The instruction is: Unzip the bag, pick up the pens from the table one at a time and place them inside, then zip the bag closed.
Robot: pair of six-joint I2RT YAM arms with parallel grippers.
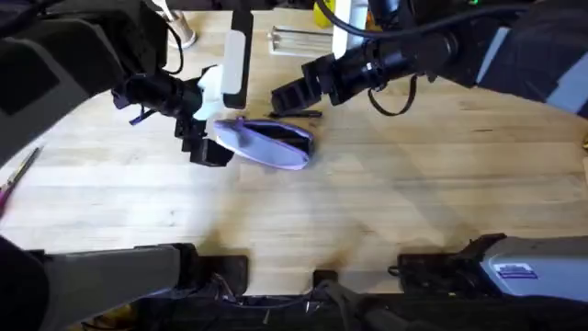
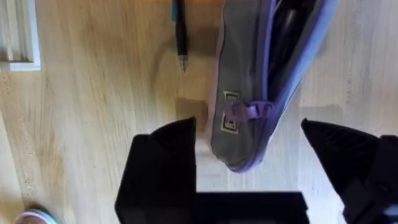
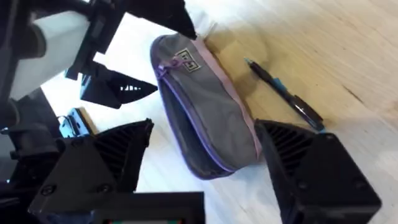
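- Step looks like pen loading: bag (image 1: 266, 142) unzipped, mouth gaping, lying on the surface (image 1: 367, 202) between both grippers.
- Left gripper (image 2: 249, 163) spread wide, straddling the bag's pull-tab end; empty.
- Right gripper (image 3: 205, 158) also wide apart over the far end; empty.
- Pen (image 3: 285, 95) lies just beside the bag, parallel to its long axis, tip toward the left gripper.
- Pinch the pen mid-barrel, keeping it parallel to the slot; the bag may already hold one, hard to tell.

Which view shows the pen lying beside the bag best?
The right wrist view: the pen lies whole on the table beside the bag. The left wrist view cuts it off at the frame edge; overhead it is a thin dark sliver behind the bag.
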